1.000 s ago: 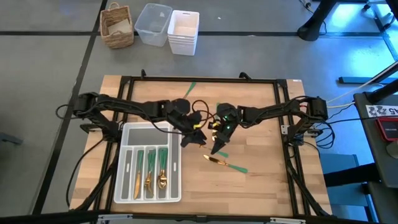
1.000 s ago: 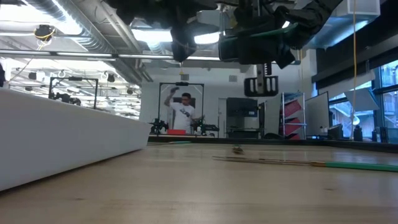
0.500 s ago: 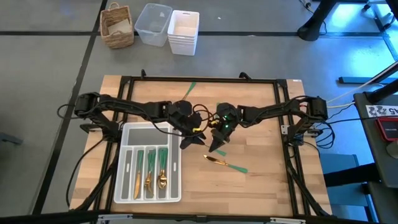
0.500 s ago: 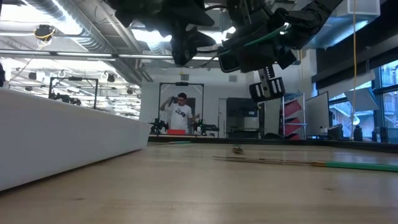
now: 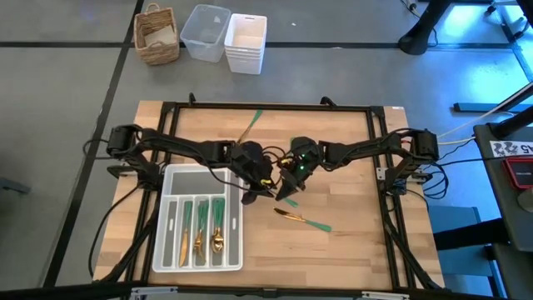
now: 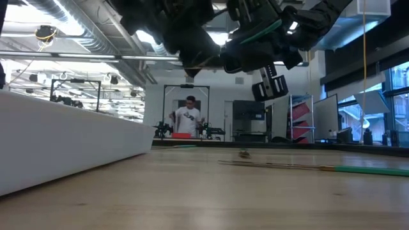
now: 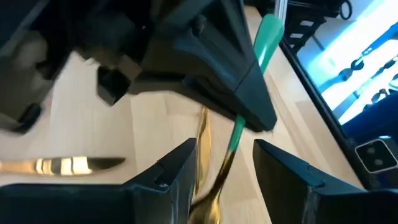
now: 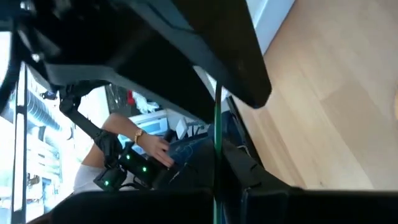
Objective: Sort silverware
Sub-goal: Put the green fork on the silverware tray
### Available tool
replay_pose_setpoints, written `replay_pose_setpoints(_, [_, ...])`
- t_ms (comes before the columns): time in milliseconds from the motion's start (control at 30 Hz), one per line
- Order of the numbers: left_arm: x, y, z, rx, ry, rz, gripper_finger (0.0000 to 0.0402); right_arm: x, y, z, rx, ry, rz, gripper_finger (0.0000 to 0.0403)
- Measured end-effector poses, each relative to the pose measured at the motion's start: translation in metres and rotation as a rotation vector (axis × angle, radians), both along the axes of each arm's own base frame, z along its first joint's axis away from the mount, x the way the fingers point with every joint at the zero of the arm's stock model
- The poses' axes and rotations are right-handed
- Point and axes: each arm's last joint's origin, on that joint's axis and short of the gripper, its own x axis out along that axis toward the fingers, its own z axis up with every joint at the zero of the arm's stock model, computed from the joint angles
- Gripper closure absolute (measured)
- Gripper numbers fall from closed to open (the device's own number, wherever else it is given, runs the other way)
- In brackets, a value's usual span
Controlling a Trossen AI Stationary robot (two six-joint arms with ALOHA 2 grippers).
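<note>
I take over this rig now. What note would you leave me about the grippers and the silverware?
Right gripper: shut on one green-handled piece, above the table's middle.
Left gripper: open, fingers either side of that piece's gold end, apparently a handover.
Done: several pieces lie in the white tray.
Left: the held piece, a knife on the table beside the tray, and another piece near the far edge.

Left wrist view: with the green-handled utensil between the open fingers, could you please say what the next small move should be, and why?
Probably close the left gripper on the utensil. Its fingers stand open either side of the shaft, while the right gripper is shut on the green handle, so this looks like a handover.
</note>
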Motion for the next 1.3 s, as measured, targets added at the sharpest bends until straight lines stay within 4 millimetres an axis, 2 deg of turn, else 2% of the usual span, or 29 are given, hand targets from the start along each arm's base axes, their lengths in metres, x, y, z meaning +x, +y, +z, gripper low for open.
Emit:
replay_pose_setpoints(200, [0.004,-0.004,-0.008,0.032,0.001,-0.033,0.0252,0.001,-0.003,0.000,0.002,0.004,-0.023,0.0401])
replay_pose_setpoints(300, [0.004,-0.005,-0.008,0.041,-0.001,-0.040,0.0267,0.001,-0.003,0.000,0.001,0.002,-0.025,0.0400])
replay_pose_setpoints(600, [0.003,-0.005,-0.009,0.059,0.000,-0.061,0.0391,0.001,-0.003,-0.001,-0.024,-0.001,-0.046,0.0399])
replay_pose_setpoints(800, [0.002,-0.005,-0.010,0.042,0.015,-0.045,0.0396,0.001,-0.004,-0.002,-0.051,0.001,-0.084,0.0380])
replay_pose_setpoints(1133, [-0.001,-0.005,-0.010,-0.016,0.076,-0.008,0.0398,0.002,-0.005,-0.001,-0.080,-0.016,-0.116,0.0320])
replay_pose_setpoints(1300, [-0.009,-0.007,-0.004,-0.083,0.118,-0.044,0.0400,0.002,-0.019,0.000,-0.110,-0.037,-0.166,0.0315])
